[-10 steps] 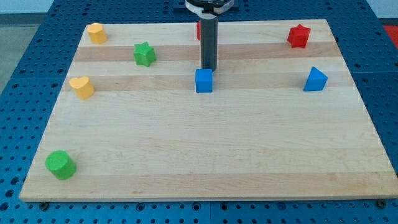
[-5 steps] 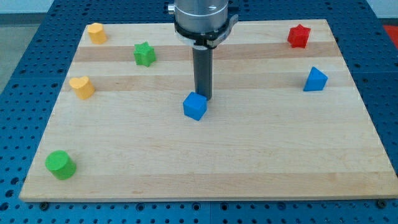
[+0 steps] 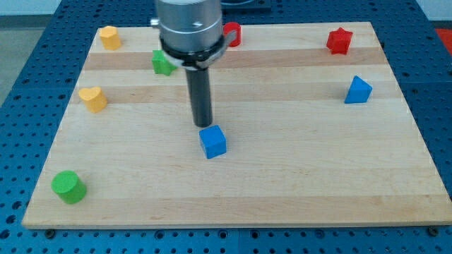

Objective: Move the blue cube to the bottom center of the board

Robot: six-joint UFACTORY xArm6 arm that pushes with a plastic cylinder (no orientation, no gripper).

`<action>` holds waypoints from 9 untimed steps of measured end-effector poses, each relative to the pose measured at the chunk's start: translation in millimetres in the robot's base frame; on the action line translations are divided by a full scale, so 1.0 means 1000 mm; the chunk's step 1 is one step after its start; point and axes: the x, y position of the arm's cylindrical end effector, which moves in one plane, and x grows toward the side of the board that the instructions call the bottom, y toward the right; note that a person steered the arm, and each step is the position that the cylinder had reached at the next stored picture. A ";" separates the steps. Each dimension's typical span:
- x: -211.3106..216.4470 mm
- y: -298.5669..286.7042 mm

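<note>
The push toward the bottom centre looks partly done: the small blue cube (image 3: pixel 212 142) sits near mid-board on the pale wooden board (image 3: pixel 296 183), slightly toward the view's left. My tip (image 3: pixel 203 125), a bare dark rod that grips nothing, stands just above the cube's upper-left corner, seemingly touching. Next I judge a push downward and slightly rightward is needed.

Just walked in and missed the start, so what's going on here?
An arm with a dark rod is pushing a blue cube across a wooden board. My tip sits just above the cube in the view, at its upper left edge. The cube lies near mid-board, not yet at the bottom center.
</note>
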 end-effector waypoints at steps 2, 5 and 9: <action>0.057 0.023; 0.062 0.054; 0.099 0.073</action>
